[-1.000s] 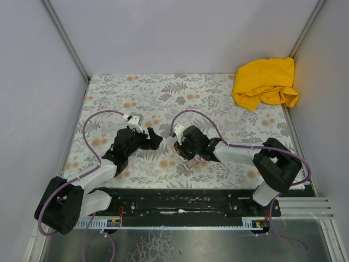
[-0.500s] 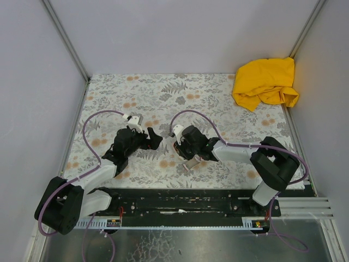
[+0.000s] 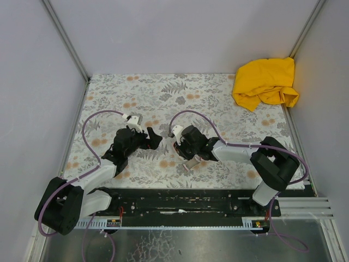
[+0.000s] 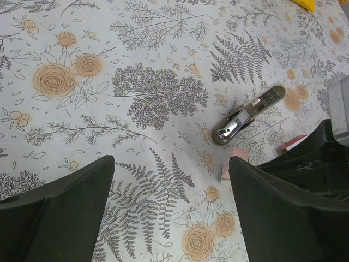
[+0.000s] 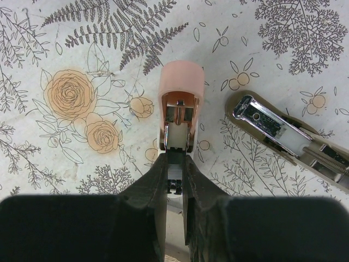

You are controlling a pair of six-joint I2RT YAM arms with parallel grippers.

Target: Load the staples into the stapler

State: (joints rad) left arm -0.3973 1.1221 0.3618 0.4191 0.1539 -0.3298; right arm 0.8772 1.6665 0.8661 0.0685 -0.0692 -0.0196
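- The right gripper has its fingers drawn almost together. They pinch the near end of the stapler's pink top, with only a narrow slit between them.
- The pink top runs straight away from those fingers. Its rounded end is farthest out and its open underside faces the wrist camera.
- A second, separate stapler, with its silver channel up, lies flat on the floral table cover, just beside the pink top on the right and not touching it. Its long axis is diagonal in the right wrist view, with the metal nose toward the upper left and the rest running off toward the lower right.
- The two do not join at a hinge.
- The left gripper is spread wide and holds nothing. The second stapler lies on the table beyond the fingertips, nearer the right-hand finger.
- A red-edged box shows just past that finger.
- From above, the stapler lies near the middle of the table, under the right gripper.
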